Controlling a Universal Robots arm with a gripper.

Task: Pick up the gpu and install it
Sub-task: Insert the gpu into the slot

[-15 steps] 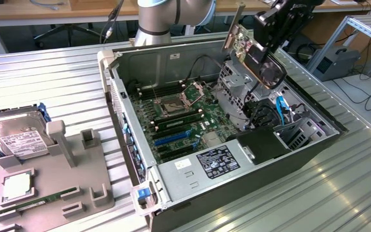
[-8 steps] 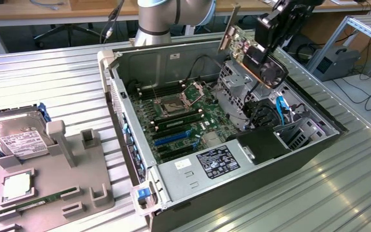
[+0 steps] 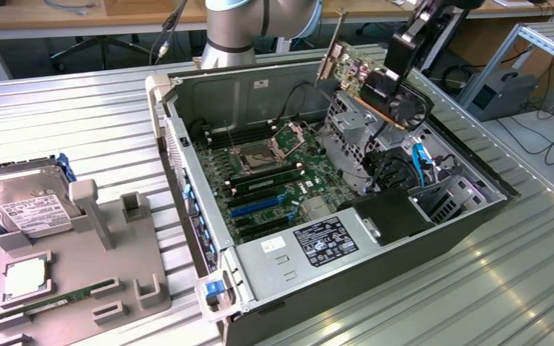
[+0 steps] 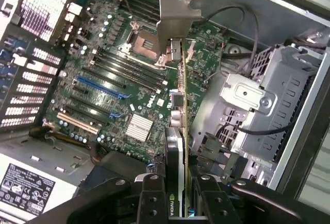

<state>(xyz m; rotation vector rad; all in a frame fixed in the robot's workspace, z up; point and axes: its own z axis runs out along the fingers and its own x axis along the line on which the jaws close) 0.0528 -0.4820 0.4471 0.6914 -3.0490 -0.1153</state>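
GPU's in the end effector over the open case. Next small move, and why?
Probably carry the gpu sideways until it sits over the blue slot, before any descent. The end effector holds it clamped, and it hangs above the drive cage, well off the slot line.

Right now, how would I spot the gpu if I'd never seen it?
Find the big open computer case in the middle. Above it, the gripper holds the gpu, a thin flat card up in the air. Its green board, black fan face and silver end bracket set it apart from the boxy hard drive at the exterior view's left.
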